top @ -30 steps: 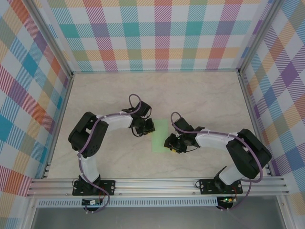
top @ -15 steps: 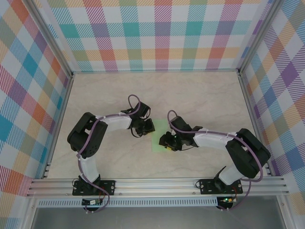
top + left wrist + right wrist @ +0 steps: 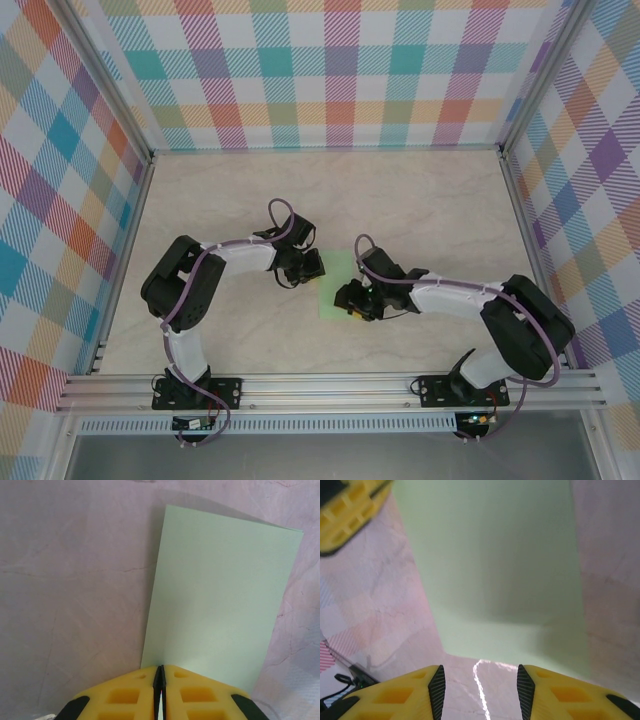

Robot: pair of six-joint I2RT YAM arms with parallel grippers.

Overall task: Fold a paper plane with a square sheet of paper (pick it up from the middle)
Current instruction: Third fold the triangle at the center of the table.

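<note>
The square sheet of paper [image 3: 335,270] lies on the table as a pale-green rectangle, seemingly folded in half. My left gripper [image 3: 313,266] is shut, its tips at the sheet's left edge. In the left wrist view the yellow fingers [image 3: 135,692] meet at the gripper [image 3: 159,669], over the left edge of the paper [image 3: 220,600]; I cannot tell if paper is pinched between them. My right gripper [image 3: 352,300] hovers over the sheet's lower right part. In the right wrist view the gripper [image 3: 479,680] is open above the edge of the paper [image 3: 490,565], holding nothing.
The pale marbled tabletop [image 3: 230,200] is fenced by plaid walls [image 3: 330,80] and metal rails [image 3: 330,385]. The left gripper's yellow finger [image 3: 350,510] shows at the top left of the right wrist view, close to the paper's left edge.
My right gripper has opened wider and shifted a little left over the paper. The left gripper and the sheet have stayed put.
</note>
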